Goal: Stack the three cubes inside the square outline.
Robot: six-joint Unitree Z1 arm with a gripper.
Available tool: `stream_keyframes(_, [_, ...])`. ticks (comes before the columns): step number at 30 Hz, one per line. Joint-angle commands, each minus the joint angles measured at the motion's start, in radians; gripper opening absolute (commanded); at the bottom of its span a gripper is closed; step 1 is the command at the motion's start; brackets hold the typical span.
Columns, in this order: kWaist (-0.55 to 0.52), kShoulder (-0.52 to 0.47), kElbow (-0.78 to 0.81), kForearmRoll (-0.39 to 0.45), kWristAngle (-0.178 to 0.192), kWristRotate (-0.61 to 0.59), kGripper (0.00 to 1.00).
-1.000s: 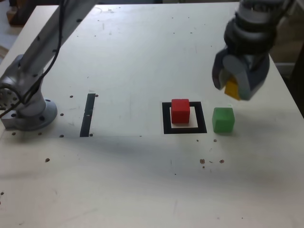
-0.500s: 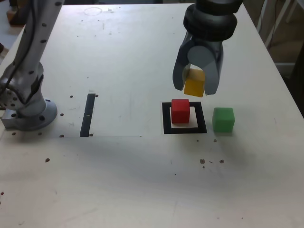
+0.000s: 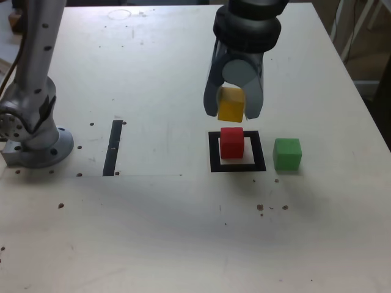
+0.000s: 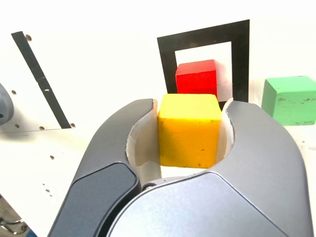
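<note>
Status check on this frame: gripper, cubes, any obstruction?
Gripper shut on yellow cube, above red cube in square outline. Green cube outside it. Path clear.

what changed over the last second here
The gripper, shut on the yellow cube throughout, swung toward the exterior view's left, from above the green cube to above the red cube. Red cube, green cube and square outline stayed put.

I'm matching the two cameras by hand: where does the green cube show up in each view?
Exterior view: the green cube sits on the table just off the square outline, on the exterior view's right.
Wrist view: the green cube shows beyond the gripper, beside the same outline.
Shared landmark: the red cube inside the outline.
</note>
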Motion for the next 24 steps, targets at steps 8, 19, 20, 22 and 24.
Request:
stream_keyframes(8, [0.000, -0.032, 0.107, -0.109, -0.026, -0.024, 0.30])
stream_keyframes(19, [0.003, -0.025, 0.154, -0.173, -0.022, -0.025, 0.30])
stream_keyframes(20, [0.005, -0.022, 0.160, -0.182, -0.021, -0.025, 0.30])
stream_keyframes(22, [0.010, -0.018, 0.173, -0.197, -0.020, -0.025, 0.30])
stream_keyframes(24, [0.015, -0.014, 0.186, -0.211, -0.020, -0.024, 0.30])
